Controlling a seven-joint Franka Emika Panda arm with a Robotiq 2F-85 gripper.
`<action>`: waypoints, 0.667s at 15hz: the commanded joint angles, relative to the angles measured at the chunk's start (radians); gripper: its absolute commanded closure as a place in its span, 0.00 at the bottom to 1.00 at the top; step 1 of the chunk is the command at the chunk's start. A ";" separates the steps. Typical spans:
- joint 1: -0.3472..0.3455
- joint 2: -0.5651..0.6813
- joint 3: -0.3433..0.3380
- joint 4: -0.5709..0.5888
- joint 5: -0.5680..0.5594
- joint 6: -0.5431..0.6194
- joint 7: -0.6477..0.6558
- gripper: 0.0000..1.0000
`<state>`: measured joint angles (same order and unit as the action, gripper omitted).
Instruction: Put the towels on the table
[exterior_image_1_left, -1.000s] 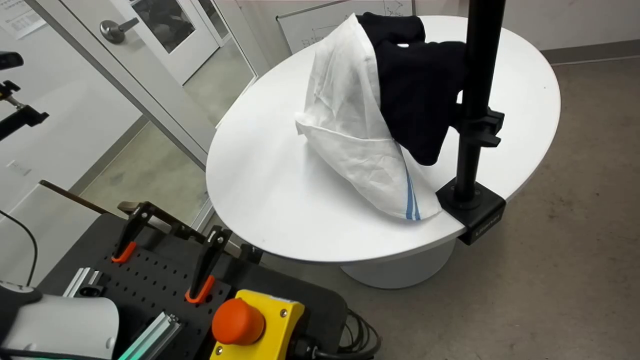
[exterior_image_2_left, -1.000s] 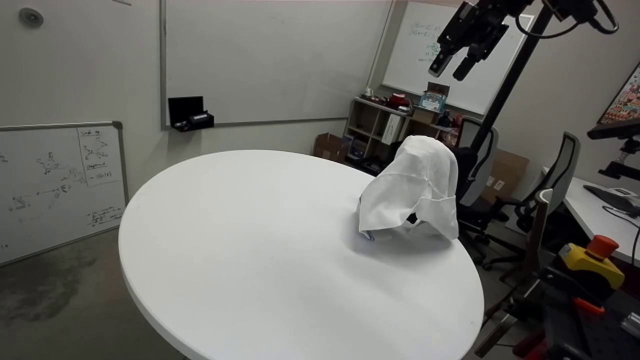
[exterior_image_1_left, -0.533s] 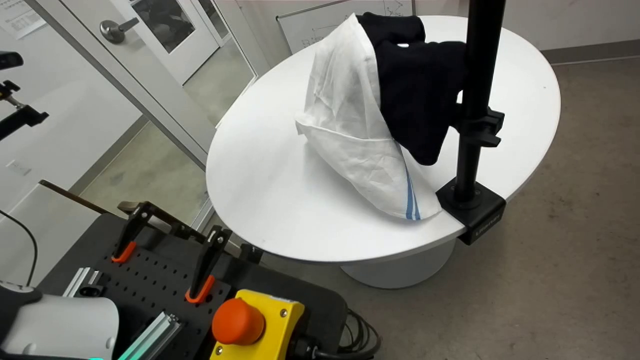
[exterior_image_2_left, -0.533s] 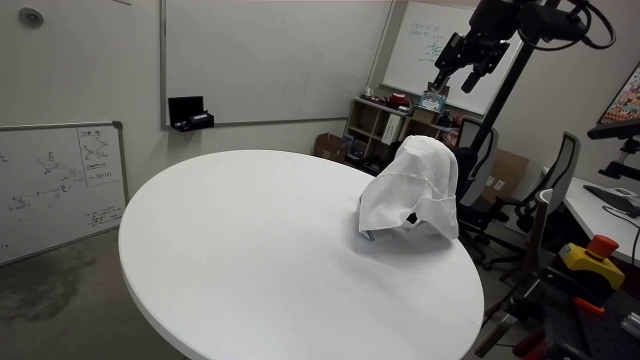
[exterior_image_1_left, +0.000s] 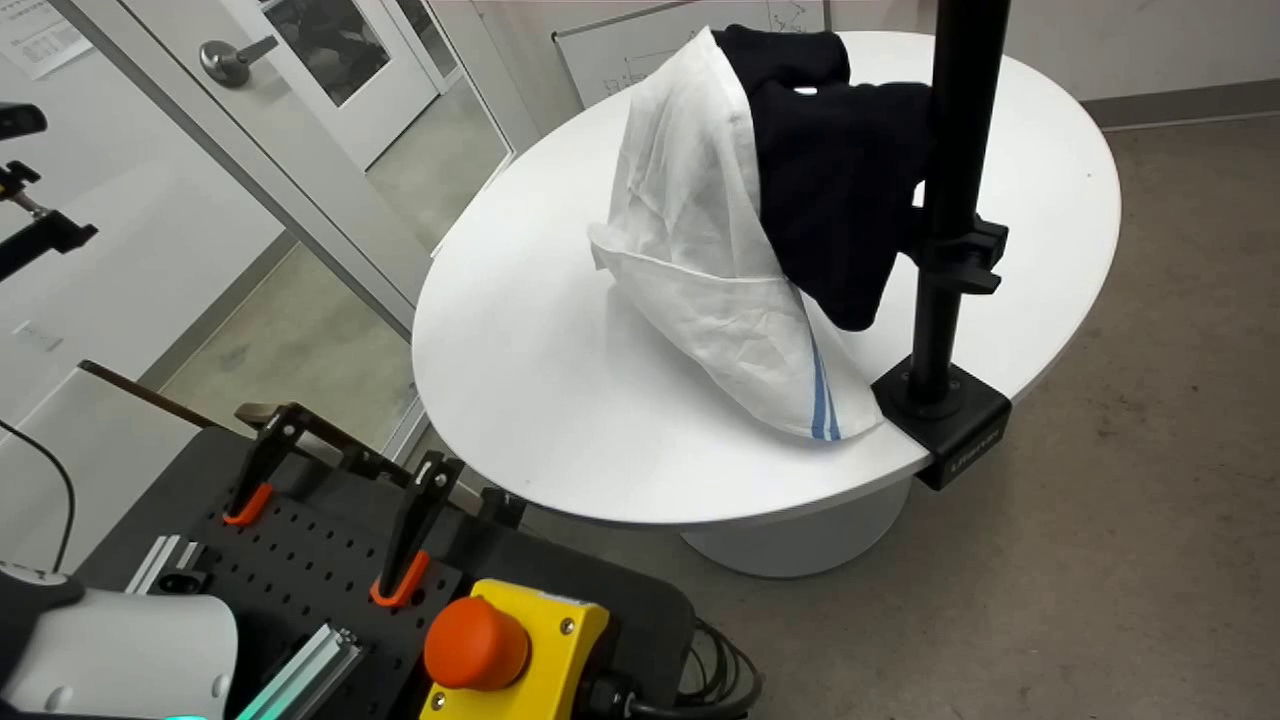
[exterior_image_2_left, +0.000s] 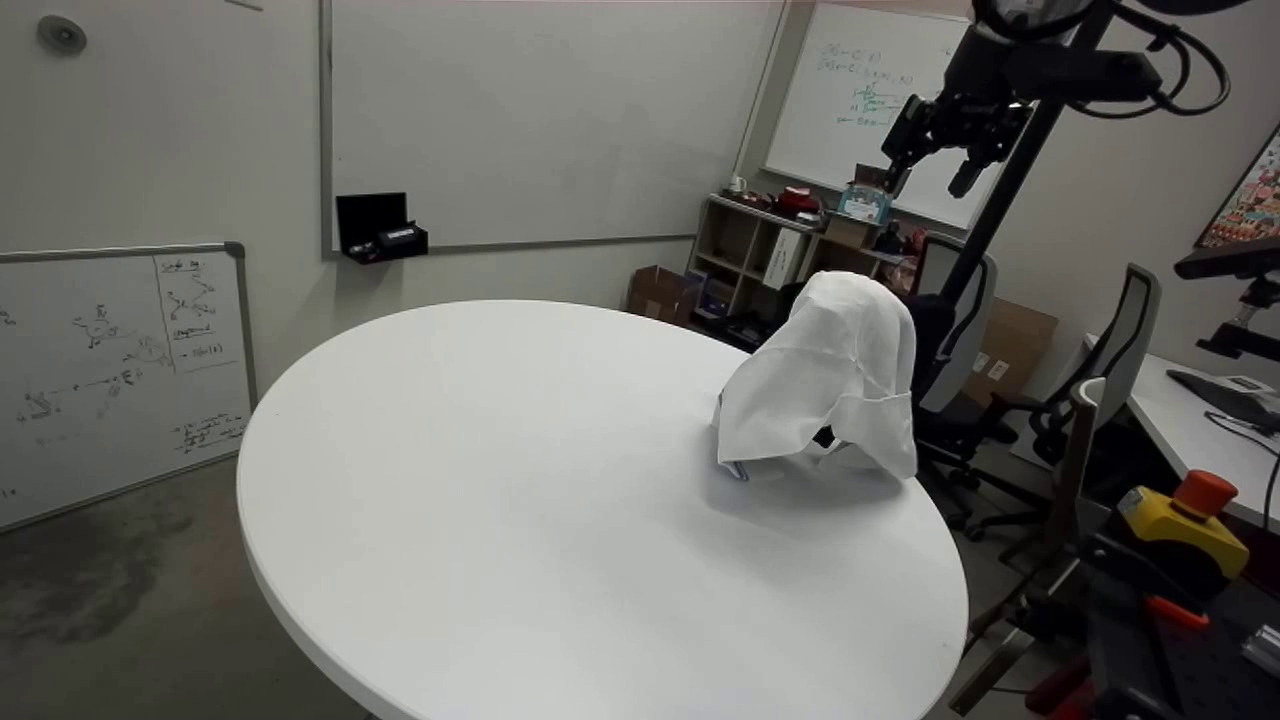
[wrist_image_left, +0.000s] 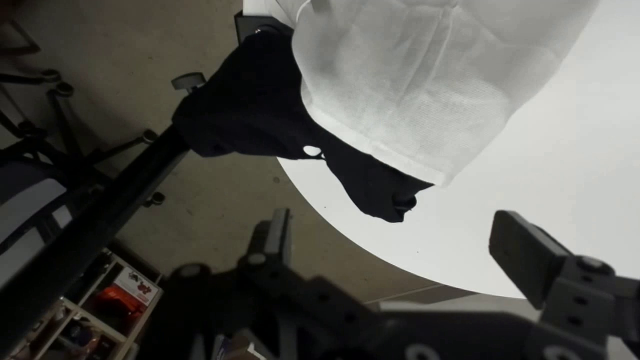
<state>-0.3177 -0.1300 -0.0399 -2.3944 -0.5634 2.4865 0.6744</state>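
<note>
White table (exterior_image_2_left: 450, 520), open beside the towels (exterior_image_1_left: 700, 180) bunched near its rim. My gripper (wrist_image_left: 392, 217) hangs with fingers (wrist_image_left: 520, 250) apart; background shelf (exterior_image_2_left: 735, 207) holds a white item (exterior_image_2_left: 784, 258).

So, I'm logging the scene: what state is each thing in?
Gripper: open and empty
White towel: tented, creased
Dark towel: rumpled, partly overlapped by the white one
Black pole: standing at the table edge
Stop button: pressed or released, can't tell
Low whiteboard: written on
</note>
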 joint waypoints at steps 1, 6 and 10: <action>0.047 0.065 -0.058 0.034 0.154 -0.005 -0.097 0.00; 0.083 0.147 -0.099 0.064 0.455 -0.006 -0.335 0.00; 0.087 0.198 -0.118 0.108 0.464 -0.017 -0.356 0.00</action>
<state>-0.2511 0.0205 -0.1314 -2.3424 -0.1241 2.4882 0.3534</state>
